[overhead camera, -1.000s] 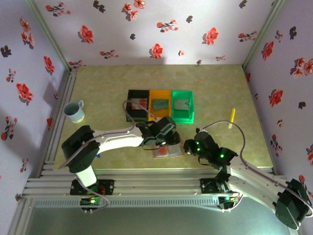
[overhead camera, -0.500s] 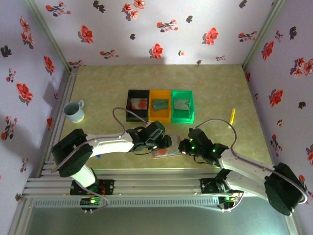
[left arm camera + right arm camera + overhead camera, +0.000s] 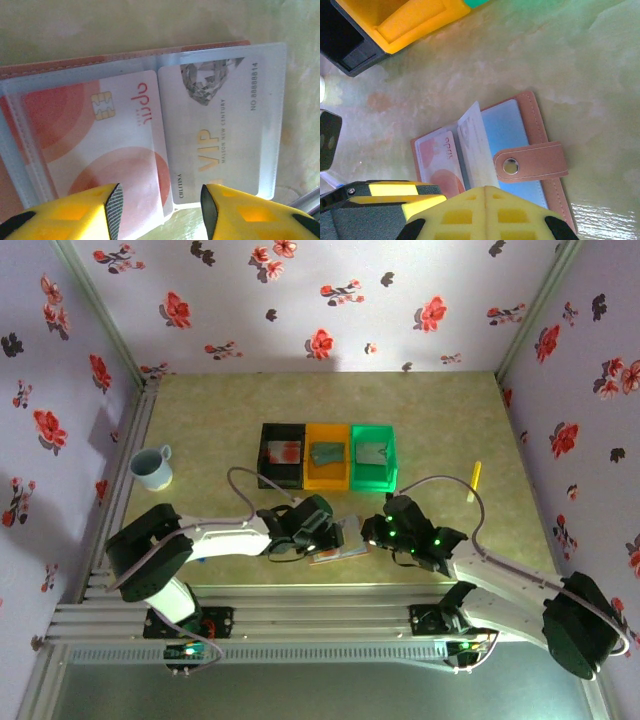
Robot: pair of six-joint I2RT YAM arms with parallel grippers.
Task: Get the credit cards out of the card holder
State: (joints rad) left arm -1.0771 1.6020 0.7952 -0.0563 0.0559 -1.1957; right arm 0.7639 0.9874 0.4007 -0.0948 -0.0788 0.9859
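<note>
You see the card holder (image 3: 515,125) open on the near bench (image 3: 570,60), two cards (image 3: 100,145) inside it, left gripper (image 3: 159,205) part-open over them, right gripper (image 3: 485,197) closed beside a raised sleeve (image 3: 472,135); their removal remains.

The card holder (image 3: 100,60) lies open on the pale table (image 3: 125,20), with clear sleeves facing up. One sleeve holds a credit card (image 3: 95,145) with red-orange circles, and the next holds a VIP card (image 3: 220,125). The left gripper (image 3: 161,200) has its yellow fingers (image 3: 75,210) parted over the sleeves' lower edge, possibly touching it.
</note>
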